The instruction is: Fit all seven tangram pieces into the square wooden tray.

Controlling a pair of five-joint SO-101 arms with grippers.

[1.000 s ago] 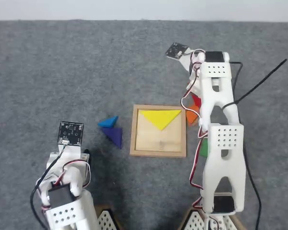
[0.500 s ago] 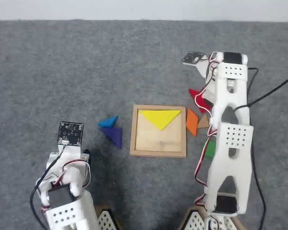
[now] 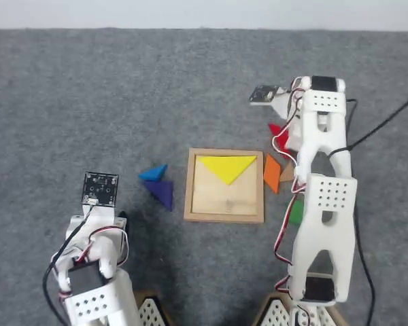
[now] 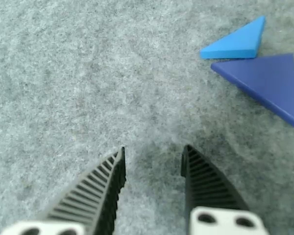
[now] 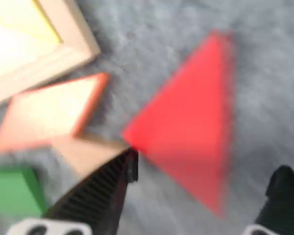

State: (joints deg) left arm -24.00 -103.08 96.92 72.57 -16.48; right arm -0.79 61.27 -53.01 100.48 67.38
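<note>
The square wooden tray [image 3: 224, 214] lies mid-table with a yellow triangle [image 3: 226, 167] in its far half. A red triangle [image 3: 276, 133], an orange piece [image 3: 272, 172], a tan piece [image 3: 287, 173] and a green piece [image 3: 296, 211] lie right of the tray, partly under my right arm [image 3: 319, 115]. My right gripper [image 5: 208, 164] is open, one finger on each side of the red triangle [image 5: 191, 132]. A light blue triangle [image 3: 154, 172] and a dark blue triangle [image 3: 161, 193] lie left of the tray. My left gripper [image 4: 153, 149] is open over bare carpet, short of both blue triangles [image 4: 237, 41].
Grey carpet covers the whole table. In the right wrist view, the tray corner [image 5: 68, 46] sits close to the orange piece [image 5: 51, 115], with the tan piece [image 5: 85, 152] and green piece [image 5: 12, 191] beside it. Cables trail along the right arm.
My right arm has swung to the right and come down over the red triangle. The left arm and all pieces have stayed put.
</note>
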